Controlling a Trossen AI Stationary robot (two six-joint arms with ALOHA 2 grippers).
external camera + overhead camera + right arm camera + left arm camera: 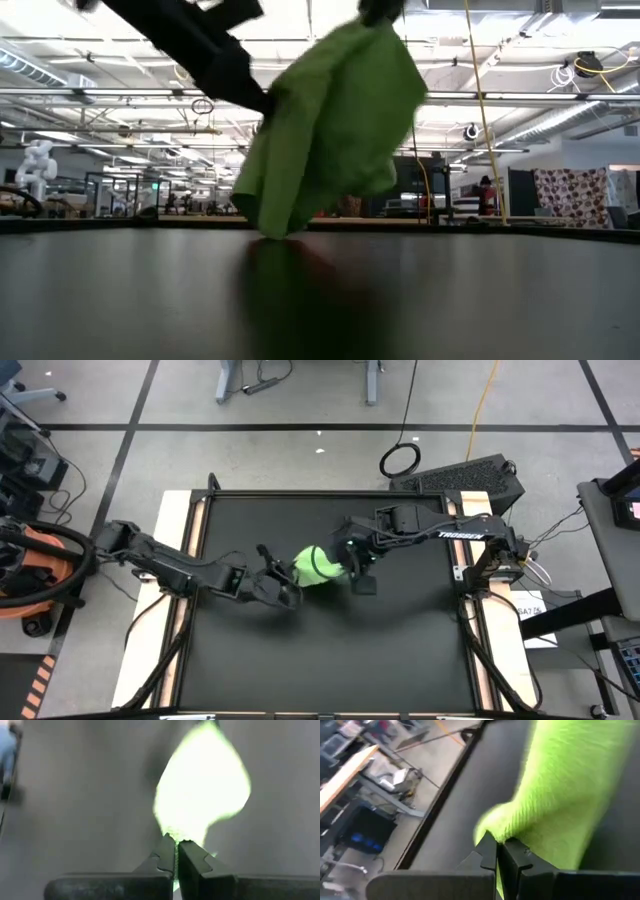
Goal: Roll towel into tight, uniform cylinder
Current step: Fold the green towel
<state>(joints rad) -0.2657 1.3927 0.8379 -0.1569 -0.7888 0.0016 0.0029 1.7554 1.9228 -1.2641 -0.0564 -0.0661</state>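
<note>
The soft, light towel (313, 565) hung bunched above the bench (400, 650) centre, pinched by the left claw (290, 596) at seven o'clock and the right claw (352, 563) at three; edge holds looked best.

**Both arms meet mid-desk, tools pinched shut**

The left arm reaches in low from its side, its tool (283, 591) clamped tight — fingers (489, 851) pressed together. The right arm stretches across from the opposite side, elbow bent, its tool (352, 556) likewise closed, fingers (167, 851) together.
</note>
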